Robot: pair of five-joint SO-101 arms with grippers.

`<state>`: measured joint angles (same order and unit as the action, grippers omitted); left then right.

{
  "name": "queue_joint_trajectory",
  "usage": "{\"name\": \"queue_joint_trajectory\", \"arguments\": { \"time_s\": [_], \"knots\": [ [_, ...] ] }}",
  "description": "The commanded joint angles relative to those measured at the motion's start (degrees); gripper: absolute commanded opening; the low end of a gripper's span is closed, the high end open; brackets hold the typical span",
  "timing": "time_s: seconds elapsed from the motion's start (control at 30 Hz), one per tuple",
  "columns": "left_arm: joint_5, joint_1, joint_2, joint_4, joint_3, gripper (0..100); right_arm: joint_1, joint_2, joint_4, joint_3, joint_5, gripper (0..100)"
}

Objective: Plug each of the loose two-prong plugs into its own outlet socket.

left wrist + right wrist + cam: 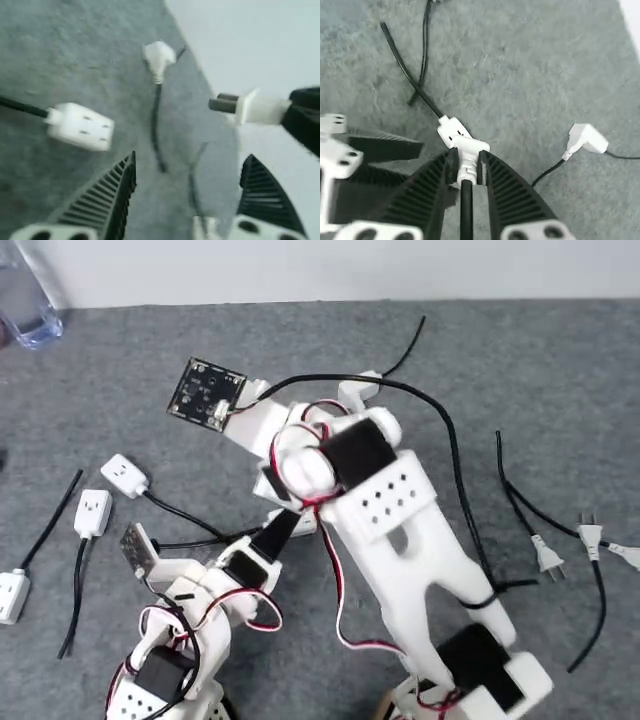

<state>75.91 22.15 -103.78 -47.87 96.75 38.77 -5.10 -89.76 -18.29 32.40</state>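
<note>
Plugs like these are small, light and hard, with a smooth white body and two thin metal pins. The cord behind each one is soft and bendy, so it can tug or twist the plug a little. I think the best place to hold one is the flat sides of the body, close to the cord, with the pins left free.

The right pincer (467, 155) has one like that. It is pinching a plug (462, 145) by its body. The black cord (466, 210) runs back between the two fingers, and the pins stick out in front.

The left pincer (190, 162) is spread wide with nothing in it. A white socket (80, 125) lies on the grey mat (560, 390) just past it. The held plug hangs near the socket but does not touch it.

In the high view, the sockets (92, 512) lie at the left of the frame. The loose plugs (548, 558) lie at the right, well apart from them.

A socket is light too, so I think it will slide when a plug pushes on it. The spread pincer may need to hold it by its sides.
</note>
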Motion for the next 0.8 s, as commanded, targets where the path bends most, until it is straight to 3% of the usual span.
{"name": "queue_joint_trajectory", "arguments": {
  "time_s": [0.0,0.1,0.23,0.43,0.53,0.77],
  "knots": [
    [-7.0,-3.6,-0.5,-5.5,-0.6,32,-1.1,0.3,0.0,-1.7,4.2,0.8],
    [-15.6,-9.8,-0.5,-12.2,-0.5,32,-2.3,0.4,-2.1,-1.5,10.5,0.8],
    [-27.5,-23.2,-0.5,-19.3,-0.3,32,-5.6,2.4,-3.9,-1.4,19.3,0.8],
    [-39.9,-44.3,-0.5,-19.4,-0.7,32,-6.6,8.8,-2.6,5.2,34.6,0.9],
    [-40.7,-47.6,-0.5,-15.9,-0.4,32,-6.0,10.2,2.3,9.2,36.6,0.9],
    [-40.6,-47.6,-0.5,-15.6,-0.4,32,-4.5,13.0,10.7,14.0,39.1,0.9]
  ]
}}
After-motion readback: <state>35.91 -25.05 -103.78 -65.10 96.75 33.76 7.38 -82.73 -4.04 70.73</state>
